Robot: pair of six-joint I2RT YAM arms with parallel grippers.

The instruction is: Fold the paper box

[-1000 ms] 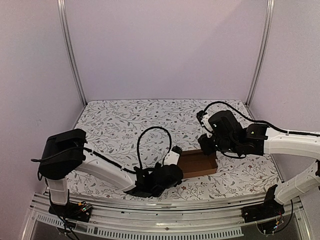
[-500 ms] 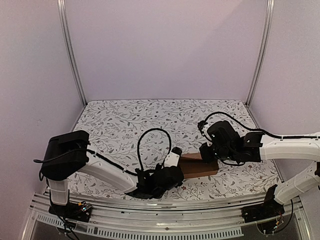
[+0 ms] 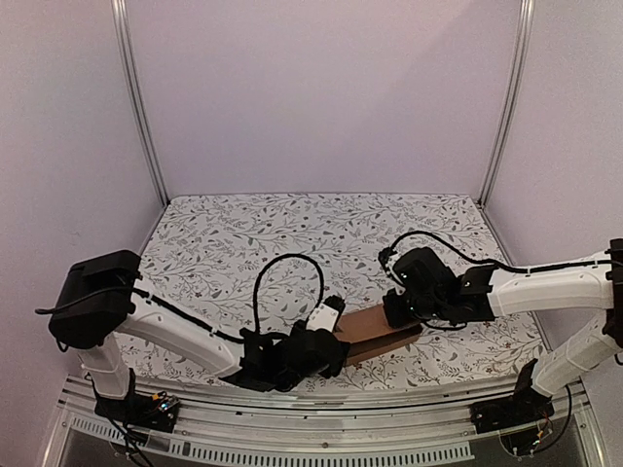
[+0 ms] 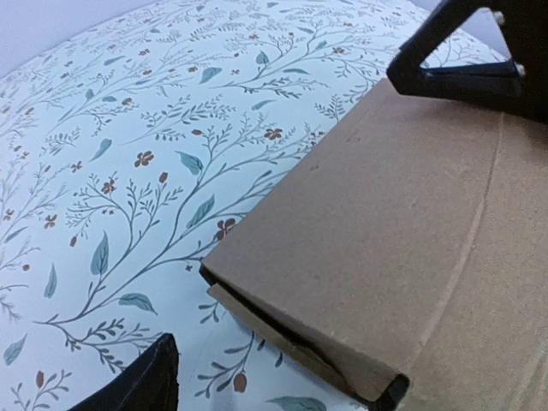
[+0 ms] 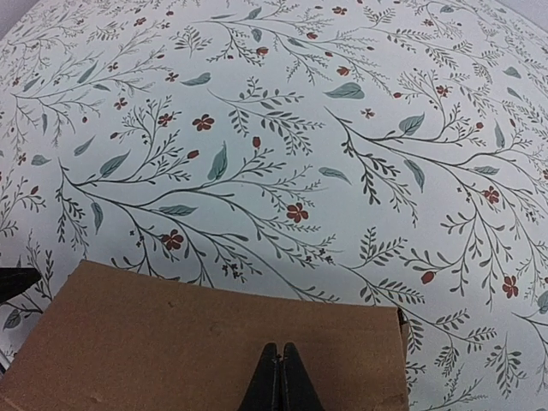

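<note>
The paper box (image 3: 378,330) is a slim brown cardboard box lying on the flowered table, its lid down. In the left wrist view its near end (image 4: 300,330) shows a narrow dark gap under the lid. My left gripper (image 3: 328,334) is open at that end, one finger (image 4: 141,385) left of the box and the other (image 4: 390,396) at its near corner. My right gripper (image 3: 393,313) is shut, its fingertips (image 5: 281,364) resting on the box's top (image 5: 171,342). From the left wrist it appears as a black wedge (image 4: 467,60) at the far end.
The flowered table cover (image 3: 292,233) stretches behind and to both sides of the box. Metal frame posts (image 3: 136,97) (image 3: 506,97) stand at the back corners. The left arm's black cable (image 3: 282,272) loops over the table beside the box.
My left gripper has opened and drawn back slightly towards the near left. My right gripper has come down and left onto the box's top and shut fully. The box's lid now lies flatter.
</note>
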